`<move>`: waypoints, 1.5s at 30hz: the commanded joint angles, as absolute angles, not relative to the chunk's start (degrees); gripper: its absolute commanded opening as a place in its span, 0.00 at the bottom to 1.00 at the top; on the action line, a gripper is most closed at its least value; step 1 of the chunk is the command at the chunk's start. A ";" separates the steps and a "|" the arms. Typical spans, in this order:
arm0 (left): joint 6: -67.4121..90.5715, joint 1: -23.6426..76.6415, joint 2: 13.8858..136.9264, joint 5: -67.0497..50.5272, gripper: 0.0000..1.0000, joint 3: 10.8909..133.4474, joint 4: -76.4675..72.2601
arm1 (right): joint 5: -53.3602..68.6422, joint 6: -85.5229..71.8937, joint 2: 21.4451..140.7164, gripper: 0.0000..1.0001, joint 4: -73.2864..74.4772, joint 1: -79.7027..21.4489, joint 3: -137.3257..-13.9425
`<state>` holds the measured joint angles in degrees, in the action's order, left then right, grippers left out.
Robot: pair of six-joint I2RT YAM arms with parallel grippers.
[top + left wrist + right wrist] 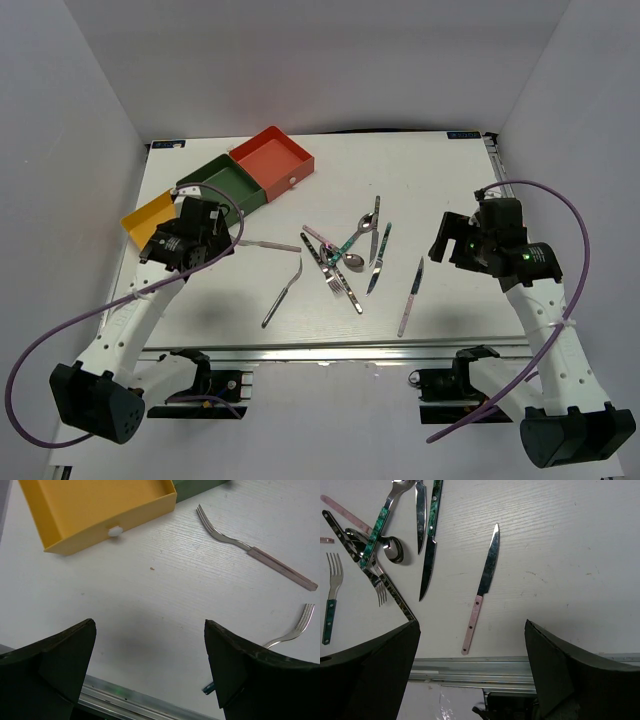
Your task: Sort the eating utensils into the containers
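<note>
Open counter (150,605) beneath both jaws, clutter ahead
We see bare surface between our left jaws; the yellow tray (90,500) walls off ahead-left, and a pink-handled fork (260,557) lies ahead-right. Ahead of our right jaws a lone pink-handled knife (482,597) has room all round, while the crossed utensil pile (372,545) crowds ahead-left.

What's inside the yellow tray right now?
The yellow tray shows only bare floor in the left wrist view. Its far part is out of frame there, and from above the left arm covers its front part.
</note>
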<state>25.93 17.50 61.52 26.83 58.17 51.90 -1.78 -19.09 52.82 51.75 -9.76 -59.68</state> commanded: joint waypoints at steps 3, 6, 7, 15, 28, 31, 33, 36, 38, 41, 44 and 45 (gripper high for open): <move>26.37 17.75 61.79 29.09 0.98 61.26 52.73 | -2.73 -19.42 52.65 0.89 51.15 -9.67 -60.91; 26.54 17.84 62.31 29.09 0.98 61.61 53.08 | -2.55 -20.21 52.91 0.89 50.63 -9.67 -59.95; 26.54 17.75 62.40 29.18 0.98 61.87 53.09 | -2.64 -21.08 53.08 0.89 50.36 -9.67 -59.59; 26.54 17.75 63.01 25.76 0.98 61.44 51.42 | -8.52 -29.88 61.60 0.89 45.10 -11.68 -48.79; 24.79 17.75 66.71 21.10 0.98 63.19 51.68 | -14.33 -43.32 77.43 0.50 34.11 -27.67 -41.23; 24.96 17.75 66.36 20.04 0.98 62.49 51.94 | -12.93 -46.67 78.75 0.42 30.34 -28.91 -35.89; 24.70 17.75 66.36 19.69 0.98 62.23 52.03 | -11.96 -48.24 79.27 0.37 28.22 -29.18 -33.06; 24.61 17.75 66.27 19.16 0.98 62.14 52.29 | -12.22 -49.39 80.59 0.26 26.90 -29.62 -29.89; 24.78 17.84 66.44 18.55 0.98 62.05 52.21 | -11.95 -49.48 81.03 0.06 25.84 -30.41 -28.66; 25.66 17.84 67.06 15.39 0.98 61.79 51.33 | -10.73 -48.52 80.42 0.00 24.35 -31.38 -29.26; 27.94 17.84 68.46 4.69 0.98 61.96 47.91 | -7.22 -43.43 76.83 0.00 21.46 -32.34 -32.85; 29.08 17.84 69.25 -3.26 0.98 61.88 44.51 | -3.55 -41.50 73.95 0.00 20.05 -32.69 -33.92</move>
